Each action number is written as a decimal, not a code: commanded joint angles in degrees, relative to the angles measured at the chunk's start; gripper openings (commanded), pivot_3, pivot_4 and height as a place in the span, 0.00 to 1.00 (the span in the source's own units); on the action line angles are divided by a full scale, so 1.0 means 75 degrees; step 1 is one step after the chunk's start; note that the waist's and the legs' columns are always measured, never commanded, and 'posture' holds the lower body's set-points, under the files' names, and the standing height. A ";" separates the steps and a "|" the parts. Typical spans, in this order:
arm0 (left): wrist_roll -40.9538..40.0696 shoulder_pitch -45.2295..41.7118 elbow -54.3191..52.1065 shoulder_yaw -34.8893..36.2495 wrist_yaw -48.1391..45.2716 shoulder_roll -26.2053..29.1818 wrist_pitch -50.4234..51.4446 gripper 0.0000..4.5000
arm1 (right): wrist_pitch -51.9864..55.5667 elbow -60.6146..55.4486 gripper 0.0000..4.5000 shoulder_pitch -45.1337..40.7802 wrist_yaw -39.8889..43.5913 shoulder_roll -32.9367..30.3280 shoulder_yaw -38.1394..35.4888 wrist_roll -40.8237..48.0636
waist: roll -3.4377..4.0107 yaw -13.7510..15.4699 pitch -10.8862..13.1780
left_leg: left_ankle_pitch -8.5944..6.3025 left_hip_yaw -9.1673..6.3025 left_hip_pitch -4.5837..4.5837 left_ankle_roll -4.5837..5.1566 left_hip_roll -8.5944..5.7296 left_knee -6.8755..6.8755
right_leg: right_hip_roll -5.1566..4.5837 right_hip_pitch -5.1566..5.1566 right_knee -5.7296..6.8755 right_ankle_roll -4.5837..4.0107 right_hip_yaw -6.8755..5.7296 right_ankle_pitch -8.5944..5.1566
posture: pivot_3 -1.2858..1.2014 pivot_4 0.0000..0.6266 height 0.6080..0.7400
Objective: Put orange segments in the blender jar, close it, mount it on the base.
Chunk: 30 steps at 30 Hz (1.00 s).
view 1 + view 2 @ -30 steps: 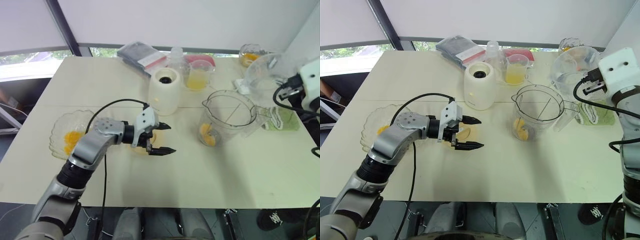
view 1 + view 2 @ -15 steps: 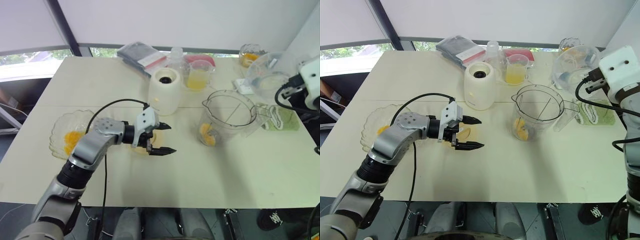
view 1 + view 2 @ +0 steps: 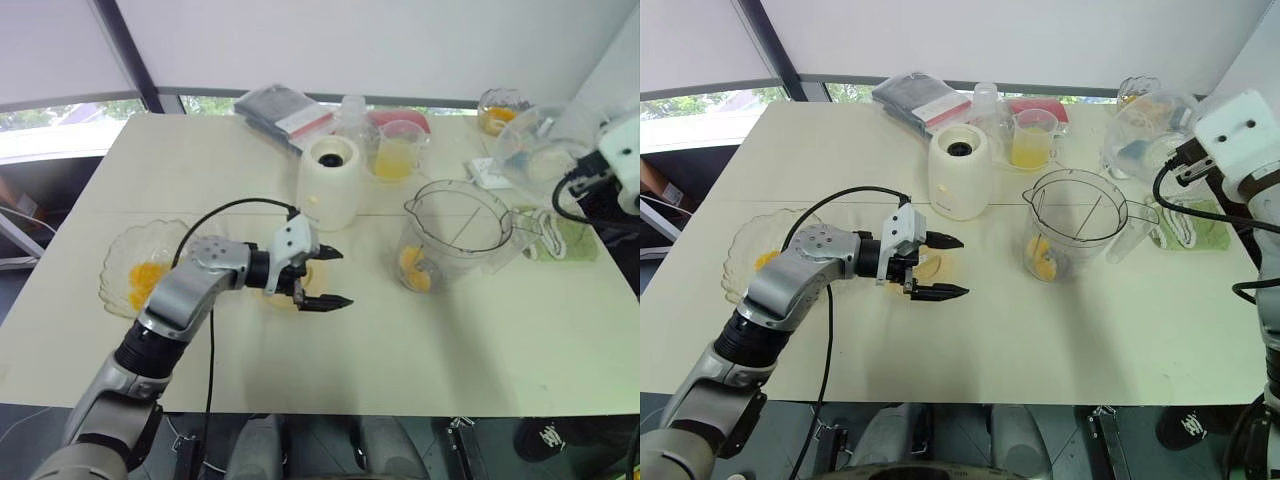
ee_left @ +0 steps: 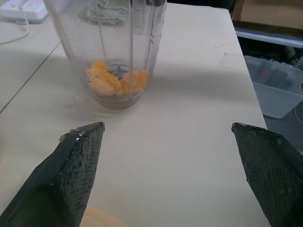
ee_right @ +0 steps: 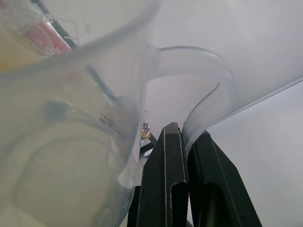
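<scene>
Orange segments [image 3: 1042, 258] lie in the blender jar [image 3: 1090, 240]; closing and mounting on the base [image 3: 960, 172] remain. Left pincer [image 3: 960, 266] gapes empty; right pincer [image 5: 187, 142] clamps a clear jug [image 3: 1145, 125], perhaps the lid.

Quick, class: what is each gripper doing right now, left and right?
Left gripper: open, holding nothing.
Right gripper: shut on the handle of the clear jug.

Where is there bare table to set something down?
Free: the near strip of table in front of the blender jar, right of the left gripper; and the far-left corner between glass dish and grey pouch. Crowded: the far edge around the blender base and measuring cup, and the right side by the green cloth.
</scene>
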 commanded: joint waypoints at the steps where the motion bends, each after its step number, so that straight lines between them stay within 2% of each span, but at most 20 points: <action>1: 0.0028 -0.0032 -0.0098 0.0018 -0.0046 -0.0023 -0.0235 1.00 | -0.0355 -0.0163 0.01 -0.0019 -0.0011 -0.0287 -0.0359 -0.0303 | 0.0000 0.0001 0.0000 | 0.0000 0.0000 0.0001 0.0000 0.0000 0.0001 | 0.0000 0.0000 0.0003 0.0000 0.0000 0.0000 | 0.52 0.24 1.00; 18: 0.0121 0.0044 0.0099 0.0007 -0.0089 -0.0048 -0.0497 1.00 | -0.1308 -0.0093 0.01 0.0543 0.0192 -0.0412 -0.0240 -0.1086 | 0.0000 0.0002 0.0000 | 0.0001 0.0001 0.0013 -0.0001 -0.0002 0.0008 | 0.0002 0.0000 0.0034 -0.0001 0.0002 0.0000 | 0.52 0.24 1.00; 30: 0.0158 0.0058 0.0166 0.0051 -0.0103 -0.0083 -0.0551 1.00 | -0.1467 -0.0002 0.01 0.0382 0.0260 -0.0287 -0.0111 -0.1331 | 0.0000 -0.0001 0.0000 | 0.0002 0.0001 0.0015 -0.0003 -0.0004 0.0010 | 0.0002 0.0000 0.0038 0.0000 0.0002 0.0000 | 0.52 0.24 1.00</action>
